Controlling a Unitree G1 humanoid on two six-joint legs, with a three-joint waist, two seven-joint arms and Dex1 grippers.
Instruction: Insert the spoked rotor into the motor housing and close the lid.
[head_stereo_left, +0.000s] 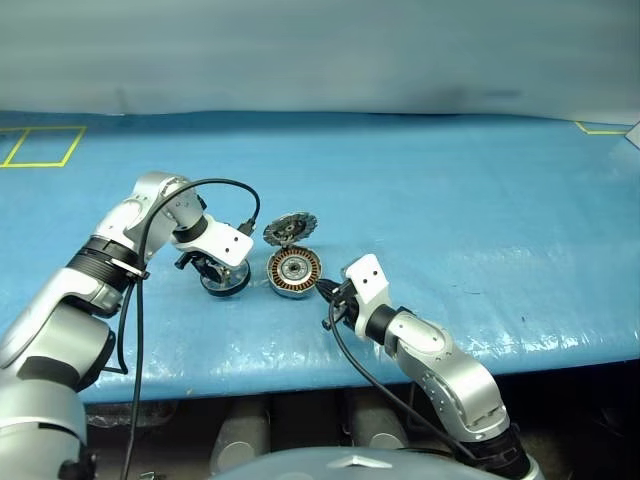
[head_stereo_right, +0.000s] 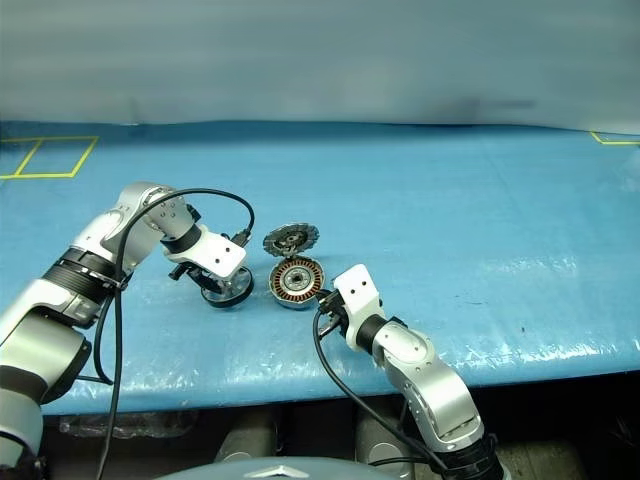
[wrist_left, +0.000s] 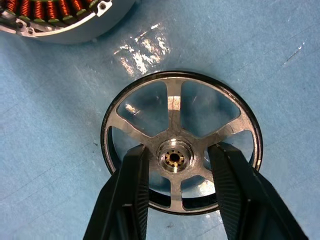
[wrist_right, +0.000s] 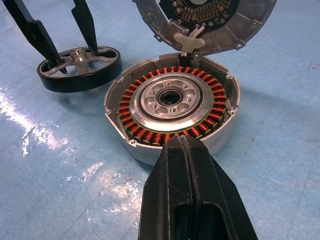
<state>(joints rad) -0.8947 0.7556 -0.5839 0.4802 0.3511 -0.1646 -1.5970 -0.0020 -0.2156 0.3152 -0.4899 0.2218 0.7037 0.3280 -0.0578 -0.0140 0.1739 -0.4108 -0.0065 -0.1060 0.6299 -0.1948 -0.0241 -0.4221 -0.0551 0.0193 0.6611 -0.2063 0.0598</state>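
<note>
The spoked rotor (wrist_left: 174, 100) is a flat silver wheel with a dark rim, lying on the blue table just left of the motor housing (head_stereo_left: 294, 272). My left gripper (wrist_left: 177, 150) points down over it, open, with one finger (wrist_left: 132, 170) on each side of the hub and a small gap to the hub. The housing (wrist_right: 172, 102) shows its copper windings and central hub. Its lid (wrist_right: 205, 20) stands hinged open behind it. My right gripper (wrist_right: 180, 140) is shut and empty, its tip at the housing's near wall.
A blue sheet covers the table (head_stereo_left: 450, 200); its front edge (head_stereo_left: 400, 365) runs close below both arms. A yellow taped square (head_stereo_left: 40, 147) lies at the far left and a yellow mark (head_stereo_left: 600, 128) at the far right. A black cable (head_stereo_left: 225, 185) loops over my left wrist.
</note>
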